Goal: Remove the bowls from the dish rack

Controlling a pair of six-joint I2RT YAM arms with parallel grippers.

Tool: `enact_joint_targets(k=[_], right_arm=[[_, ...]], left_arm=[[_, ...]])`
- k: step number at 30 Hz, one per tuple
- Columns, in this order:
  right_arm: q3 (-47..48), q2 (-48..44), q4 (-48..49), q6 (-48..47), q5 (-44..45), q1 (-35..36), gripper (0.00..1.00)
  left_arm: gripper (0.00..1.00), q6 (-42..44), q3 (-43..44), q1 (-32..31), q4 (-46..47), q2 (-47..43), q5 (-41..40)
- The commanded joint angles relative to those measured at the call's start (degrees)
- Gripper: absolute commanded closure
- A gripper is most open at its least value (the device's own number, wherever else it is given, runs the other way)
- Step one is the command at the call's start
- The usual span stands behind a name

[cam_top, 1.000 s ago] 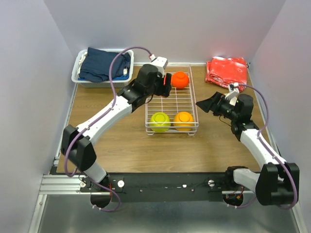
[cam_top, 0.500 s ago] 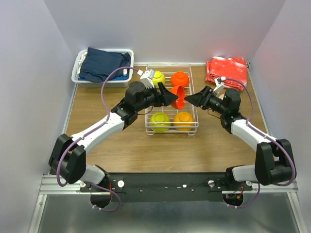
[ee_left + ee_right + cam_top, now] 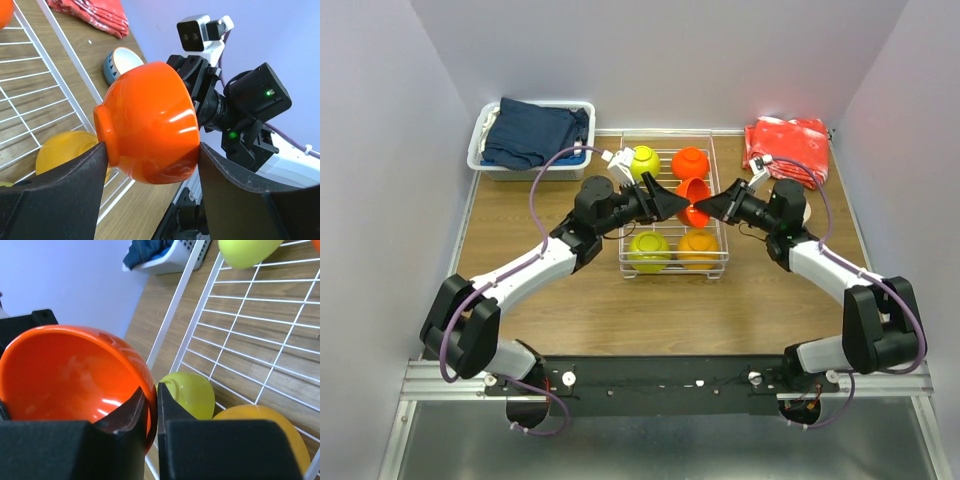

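Note:
The white wire dish rack (image 3: pixel 674 270) lies mid-table. A red-orange bowl (image 3: pixel 694 202) (image 3: pixel 150 125) (image 3: pixel 65 375) hangs on its side above the rack's middle. My left gripper (image 3: pixel 676 204) (image 3: pixel 150 150) is shut on it, one finger on the foot and one on the rim. From the right, my right gripper (image 3: pixel 706 208) (image 3: pixel 151 390) is shut on its rim, one finger inside and one outside. In the rack sit a yellow-green bowl (image 3: pixel 643 160), a red-orange bowl (image 3: pixel 690 161), another yellow-green bowl (image 3: pixel 648 250) (image 3: pixel 192 392) and an orange bowl (image 3: pixel 698 248) (image 3: pixel 260 430).
A blue bowl (image 3: pixel 120 62) stands on the table right of the rack, behind my right arm. A white bin of dark-blue cloth (image 3: pixel 530 135) sits back left. A red cloth (image 3: pixel 785 145) lies back right. Purple walls close in on three sides.
My left gripper carried a red-orange bowl from the rack's back to above its middle, uncovering a yellow-green bowl. My right arm swung in from the right and shut on the bowl's rim.

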Motion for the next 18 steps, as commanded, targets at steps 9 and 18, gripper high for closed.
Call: enact_joint_targets(k=[9, 18], right_arm=[[7.54, -10.92, -33.15, -17.84, 14.39, 0.34, 0.99], [12.11, -17.16, -59.62, -22.77, 42.58, 0.26, 0.99]], left_arm=[[0.13, 10.10, -0.01, 0.32, -10.81, -7.75, -6.93], [0.01, 30.49, 3.06, 0.32, -40.78, -22.16, -32.13]])
